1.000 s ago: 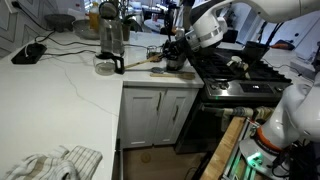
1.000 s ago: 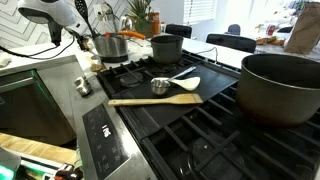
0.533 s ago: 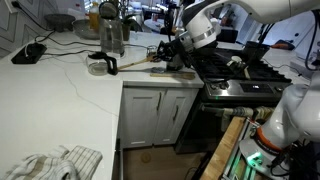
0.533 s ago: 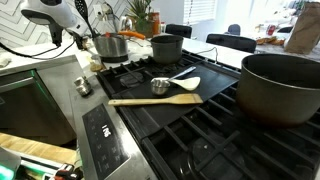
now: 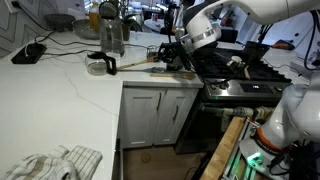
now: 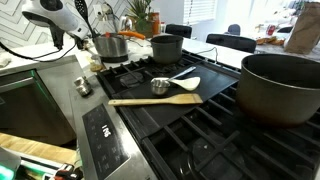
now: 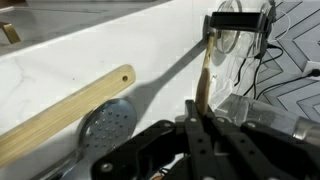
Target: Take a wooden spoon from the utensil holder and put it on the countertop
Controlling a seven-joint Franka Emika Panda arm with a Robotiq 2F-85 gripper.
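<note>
As the arm hangs over the stove-side end of the bench in an exterior view, the gripper [image 5: 173, 49] sits right above the utensil holder [image 5: 177, 61]. The wooden spoon [image 5: 140, 68] stretches out low along the countertop [image 5: 70, 100], pointing from the holder toward the glass jar [image 5: 97, 67]. So the lift-out looks done, and setting the spoon flat and letting go are what's left. The jar looks empty, and the carafe [image 5: 110, 35] in front of it has contents I can't make out.

Over to the stove side in an exterior view: the gripper [image 6: 58, 35] is at the bench's far corner and its fingers are too small to read there. The steel pot [image 6: 110, 47], dark pot [image 6: 166, 48] and big dark pot [image 6: 280, 85] all hide their insides from this angle.

Now the wrist view, and here's the answer: the fingers are pinched together on the spoon's slim handle [image 7: 205, 70]. The handle runs out over the white top toward the jar [image 7: 235, 35], with its shadow closing in near the far end. Whether it touches down, I can't tell. A broad wooden spatula [image 7: 70, 112] and a perforated skimmer [image 7: 108, 125] show just below; by my reading they lie flat on the countertop.
</note>
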